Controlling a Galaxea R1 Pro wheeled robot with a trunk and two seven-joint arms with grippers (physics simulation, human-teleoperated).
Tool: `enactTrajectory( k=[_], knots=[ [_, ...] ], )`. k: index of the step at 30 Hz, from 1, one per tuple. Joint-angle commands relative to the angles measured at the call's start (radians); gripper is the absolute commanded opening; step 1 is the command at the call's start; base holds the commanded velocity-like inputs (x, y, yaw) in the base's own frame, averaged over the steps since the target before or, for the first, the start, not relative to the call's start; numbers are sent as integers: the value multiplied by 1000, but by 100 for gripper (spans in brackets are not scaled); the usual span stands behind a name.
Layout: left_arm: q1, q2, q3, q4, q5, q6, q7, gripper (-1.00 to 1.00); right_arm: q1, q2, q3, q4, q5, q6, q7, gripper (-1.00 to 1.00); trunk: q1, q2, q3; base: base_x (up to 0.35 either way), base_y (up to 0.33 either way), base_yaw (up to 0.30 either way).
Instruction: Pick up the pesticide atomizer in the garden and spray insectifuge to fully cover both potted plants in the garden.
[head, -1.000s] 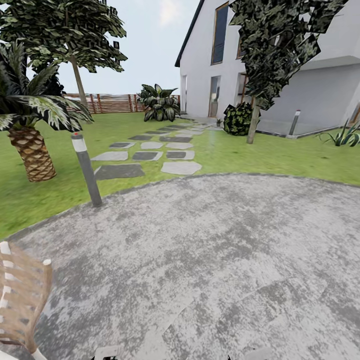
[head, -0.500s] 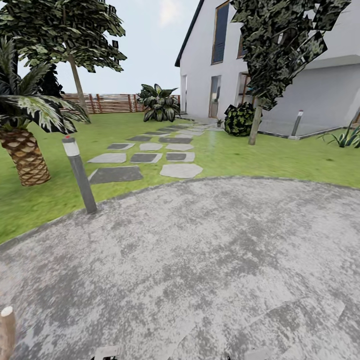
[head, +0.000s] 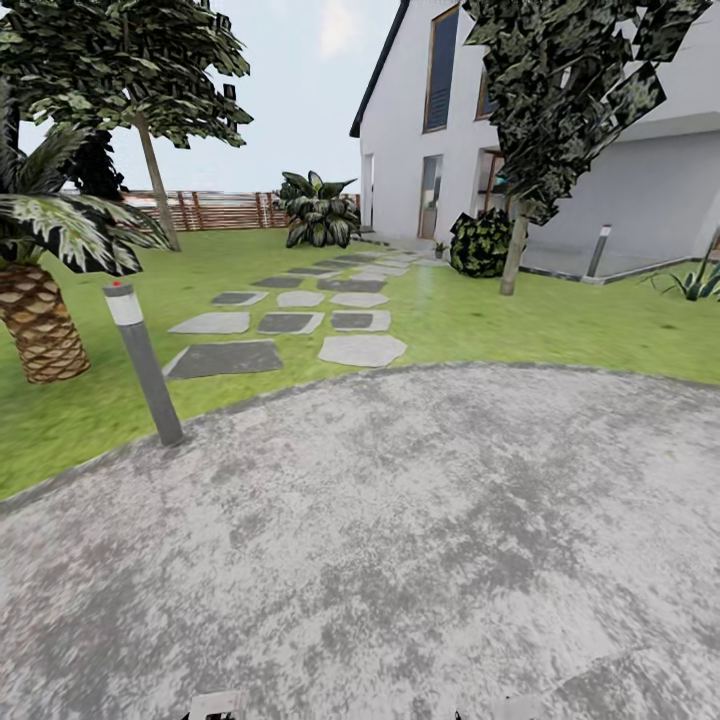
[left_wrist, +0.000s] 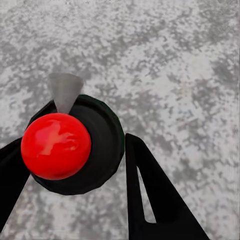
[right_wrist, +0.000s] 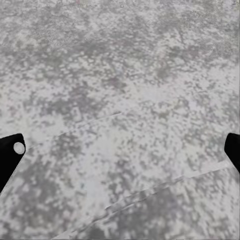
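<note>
Since a second ago the whole head view has shifted: the wooden slatted thing at its lower left has passed out of the picture, and the bollard light (head: 143, 365) and palm trunk (head: 40, 320) sit further left and lower, so the camera has moved, not the garden.

Between the fingers of the left gripper (left_wrist: 75, 165), the left wrist view shows the pesticide atomizer (left_wrist: 75, 145) seen end-on: a round red cap over a dark round body, with a pale grey cone beside it. The black fingers (left_wrist: 150, 195) stand on either side of the bottle, the jaws narrowed around it and seeming to clamp it. Beneath lies mottled grey paving (left_wrist: 170, 60).

The right wrist view gives the right gripper (right_wrist: 120, 150) with only its black fingertips (right_wrist: 10, 155) at the two edges, spread wide and holding nothing, above the same speckled paving with faint slab seams.

Only the head view takes in the wider garden: rough grey paving (head: 400, 540) in front, bordered by green lawn (head: 560, 320), grey stepping stones (head: 300, 325) leading to a white house (head: 600, 190), a wooden slat fence (head: 220, 208), a dark-leaved bush (head: 320, 208) and tall trees (head: 560, 90).
</note>
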Motion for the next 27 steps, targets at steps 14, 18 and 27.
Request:
enactTrajectory(
  k=[14, 18, 27],
  knots=[
    [0, -1, 8, -1, -7, -2, -3, -100, 0, 1, -8, -1, 7, -2, 2, 100, 0, 0, 18, 338, 0, 0],
    [0, -1, 8, -1, -7, -2, -3, -100, 0, 0, -8, -1, 9, -4, 2, 100, 0, 0, 19, 338, 0, 0],
    [0, -1, 8, -1, -7, -2, -3, -100, 0, -7, -7, -2, 10, -4, 3, 100, 0, 0, 19, 338, 0, 0]
  ],
)
